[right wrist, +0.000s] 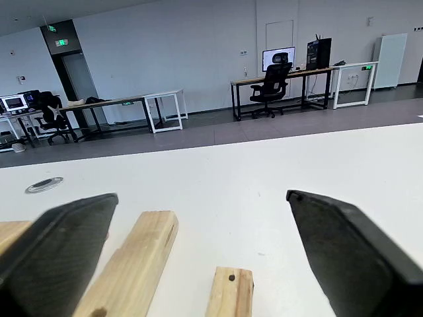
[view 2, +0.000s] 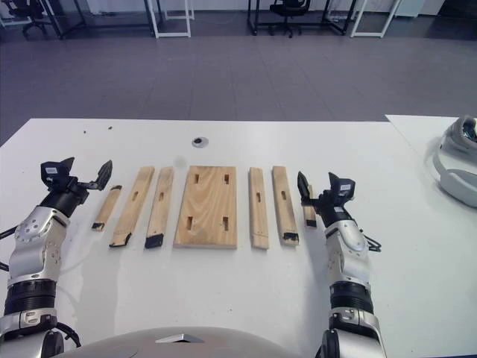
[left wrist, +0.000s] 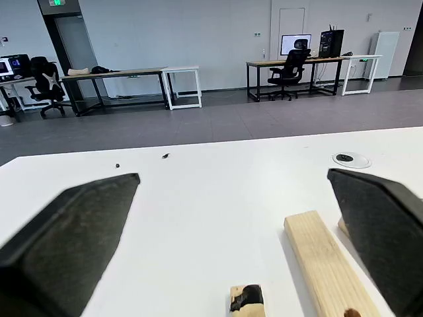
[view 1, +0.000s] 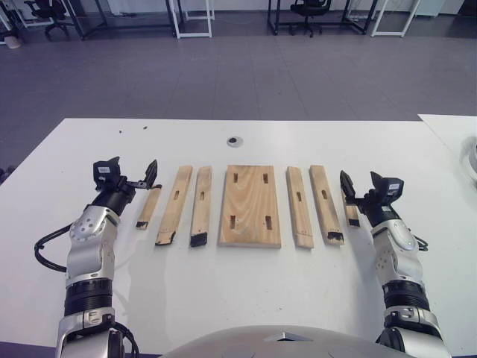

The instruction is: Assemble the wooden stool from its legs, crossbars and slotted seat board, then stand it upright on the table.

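The slotted seat board [view 1: 250,206] lies flat in the middle of the white table [view 1: 246,291]. Two long legs [view 1: 174,203] [view 1: 200,205] lie to its left and two more [view 1: 299,206] [view 1: 326,203] to its right. A short crossbar [view 1: 148,207] rests at the far left, another [view 1: 350,211] at the far right. My left gripper [view 1: 133,173] hovers open just over the far end of the left crossbar [left wrist: 246,297]. My right gripper [view 1: 361,186] stands open above the far end of the right crossbar [right wrist: 230,294]. Neither holds anything.
A round cable grommet [view 1: 236,141] sits in the table behind the board. On a second table to the right lies a white headset [view 2: 456,160]. Desks and office chairs stand far back in the room.
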{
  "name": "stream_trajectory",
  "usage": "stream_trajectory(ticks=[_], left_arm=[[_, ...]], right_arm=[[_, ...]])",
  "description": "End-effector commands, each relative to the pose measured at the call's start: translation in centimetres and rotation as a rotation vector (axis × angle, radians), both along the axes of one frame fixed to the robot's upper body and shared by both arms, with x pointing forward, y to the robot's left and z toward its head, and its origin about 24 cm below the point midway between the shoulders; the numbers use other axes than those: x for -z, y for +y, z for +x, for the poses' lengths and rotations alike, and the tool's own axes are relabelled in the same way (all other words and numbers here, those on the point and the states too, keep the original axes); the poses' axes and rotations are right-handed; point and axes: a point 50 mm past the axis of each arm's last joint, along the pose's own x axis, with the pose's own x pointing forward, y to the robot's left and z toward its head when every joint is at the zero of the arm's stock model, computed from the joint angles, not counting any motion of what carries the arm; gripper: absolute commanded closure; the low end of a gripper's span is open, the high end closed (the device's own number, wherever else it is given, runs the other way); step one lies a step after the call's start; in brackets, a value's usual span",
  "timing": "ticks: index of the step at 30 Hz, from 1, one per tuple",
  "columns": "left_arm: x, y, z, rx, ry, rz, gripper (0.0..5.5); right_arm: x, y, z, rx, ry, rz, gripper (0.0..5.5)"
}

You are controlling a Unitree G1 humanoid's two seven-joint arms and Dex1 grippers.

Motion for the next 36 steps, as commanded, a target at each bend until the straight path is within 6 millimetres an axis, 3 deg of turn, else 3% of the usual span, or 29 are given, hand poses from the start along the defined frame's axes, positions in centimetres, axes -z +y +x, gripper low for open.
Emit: stream_trajectory(ticks=[1,4,12,15,20,26,29,31,33,36], left_arm=[[0.8,0.5,-0.5,0.006,0.076,0.015,0.26],[1.6,0.9,-0.7,-0.006,0.148,-0.015,0.26],[5.4,1.2,-2.9,0.049,0.382,-0.013,1.64],[6.7,1.3,-3.5,0.045,0.456,-0.008,1.9],[7.0,1.5,-3.7,0.041,0.473,0.012,2.85],[7.4,1.7,-4.1,0.058,0.497,0.088,3.79],[6.1,1.7,-3.0,0.047,0.384,0.082,4.22],[3.1,0.2,-0.7,0.093,0.183,0.036,4.22],[0.0,-2.5,1.3,0.189,0.024,0.023,4.22],[-4.5,-9.0,4.0,0.413,-0.177,0.016,4.22]], right_arm=[[-0.2,0.2,0.0,-0.014,-0.009,0.004,0.73],[0.0,0.2,-0.1,-0.014,0.0,0.016,0.73],[0.7,0.2,-0.3,-0.008,0.031,0.014,0.73],[0.7,0.2,-0.3,-0.013,0.034,0.009,0.73],[0.8,0.2,-0.2,-0.015,0.04,-0.002,0.73],[-0.7,1.4,0.6,-0.079,0.023,0.012,0.73],[-2.3,3.0,1.1,-0.168,-0.002,0.053,0.73],[-4.9,5.9,2.1,-0.3,-0.059,0.152,0.73],[-7.1,9.1,3.0,-0.435,-0.087,0.235,0.73],[-11.0,14.6,4.5,-0.609,-0.108,0.45,0.73]])
